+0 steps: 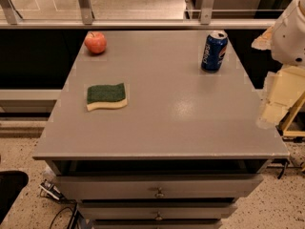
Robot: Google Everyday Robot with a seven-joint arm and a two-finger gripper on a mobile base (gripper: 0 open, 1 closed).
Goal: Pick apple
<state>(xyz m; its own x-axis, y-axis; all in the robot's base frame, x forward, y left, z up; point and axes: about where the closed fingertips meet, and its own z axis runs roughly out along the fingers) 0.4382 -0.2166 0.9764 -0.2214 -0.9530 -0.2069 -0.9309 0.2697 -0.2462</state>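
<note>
The apple [95, 42] is small, round and red-orange with a paler blush. It sits upright at the far left corner of the grey table [181, 123]. My gripper [272, 104] is a cream-coloured piece below a white arm joint [291, 30]. It hangs off the table's right edge, far from the apple and across the whole tabletop from it. It holds nothing that I can see.
A blue Pepsi can [214, 51] stands at the far right of the table. A green and yellow sponge [106, 97] lies at the left middle. Drawers with knobs [158, 192] sit below the front edge. A metal rail and glass run behind.
</note>
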